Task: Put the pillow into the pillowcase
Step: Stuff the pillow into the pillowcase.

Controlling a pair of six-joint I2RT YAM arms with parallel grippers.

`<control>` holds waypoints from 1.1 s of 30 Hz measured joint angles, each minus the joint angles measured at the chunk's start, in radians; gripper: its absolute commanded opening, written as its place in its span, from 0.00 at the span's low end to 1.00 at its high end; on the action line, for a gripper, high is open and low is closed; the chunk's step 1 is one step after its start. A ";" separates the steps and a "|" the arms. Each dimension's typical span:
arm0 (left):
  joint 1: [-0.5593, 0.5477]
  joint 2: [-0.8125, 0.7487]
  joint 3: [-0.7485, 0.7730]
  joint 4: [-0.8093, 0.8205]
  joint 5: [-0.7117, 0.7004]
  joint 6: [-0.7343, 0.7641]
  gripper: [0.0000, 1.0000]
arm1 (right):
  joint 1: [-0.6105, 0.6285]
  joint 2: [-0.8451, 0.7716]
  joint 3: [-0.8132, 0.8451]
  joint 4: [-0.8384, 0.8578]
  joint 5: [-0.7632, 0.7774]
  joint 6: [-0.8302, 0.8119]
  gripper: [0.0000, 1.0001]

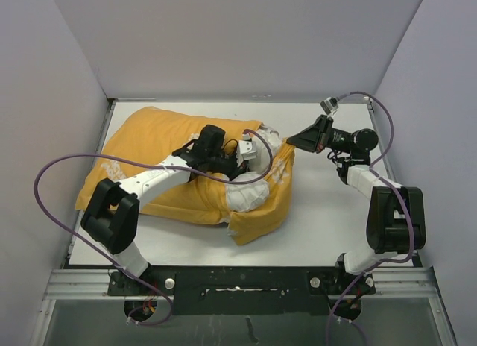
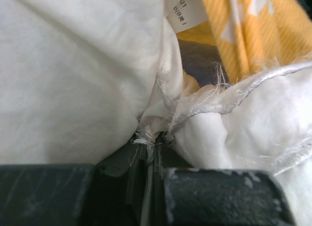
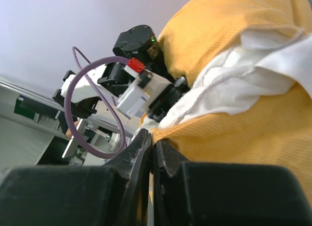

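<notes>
The pillowcase lies mustard-yellow side up across the table, its opening towards the right. The white pillow is mostly inside it and bulges out at the opening. My left gripper reaches over the case and is shut on a frayed fold of the pillow, just below its sewn label. My right gripper is shut on the yellow edge of the pillowcase at the opening's right side, with the pillow above it in the right wrist view. The blue printed side is hidden.
The white table is boxed in by grey walls at the back and both sides. Purple cables loop beside each arm. A metal rail runs along the near edge.
</notes>
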 measured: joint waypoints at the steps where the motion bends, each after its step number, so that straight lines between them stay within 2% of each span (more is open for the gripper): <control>1: 0.000 0.010 0.006 -0.005 0.006 0.002 0.00 | 0.006 0.003 0.015 -0.001 -0.008 0.000 0.00; 7: -0.001 0.101 0.085 -0.093 0.035 -0.010 0.00 | 0.117 0.003 0.109 -0.014 -0.043 -0.041 0.00; 10: 0.003 0.128 0.125 -0.151 0.047 -0.037 0.00 | 0.190 -0.025 0.106 -0.111 -0.063 -0.139 0.00; 13: 0.019 0.133 0.133 -0.191 0.076 -0.086 0.00 | 0.230 -0.125 0.039 -0.312 -0.050 -0.309 0.00; 15: 0.032 0.124 0.124 -0.185 0.099 -0.142 0.00 | 0.238 -0.201 -0.002 -0.510 -0.027 -0.497 0.00; 16: 0.039 0.121 0.117 -0.172 0.108 -0.180 0.00 | 0.244 -0.240 -0.003 -0.672 -0.004 -0.635 0.00; 18: 0.058 0.112 0.091 -0.108 0.119 -0.288 0.00 | 0.263 -0.288 0.014 -0.964 0.054 -0.880 0.00; 21: 0.077 0.105 0.059 0.004 0.106 -0.464 0.00 | 0.292 -0.305 0.038 -1.228 0.134 -1.116 0.00; 25: 0.071 0.105 0.057 0.108 0.011 -0.694 0.00 | 0.320 -0.303 0.050 -1.400 0.217 -1.280 0.00; 28: 0.020 0.119 0.093 0.083 -0.125 -0.802 0.00 | 0.323 -0.300 0.058 -1.439 0.244 -1.332 0.00; 31: -0.066 0.187 0.205 -0.018 -0.315 -0.863 0.00 | 0.309 -0.300 0.059 -1.411 0.242 -1.308 0.00; 33: -0.125 0.231 0.245 -0.035 -0.430 -0.890 0.00 | 0.268 -0.300 0.072 -1.354 0.211 -1.214 0.00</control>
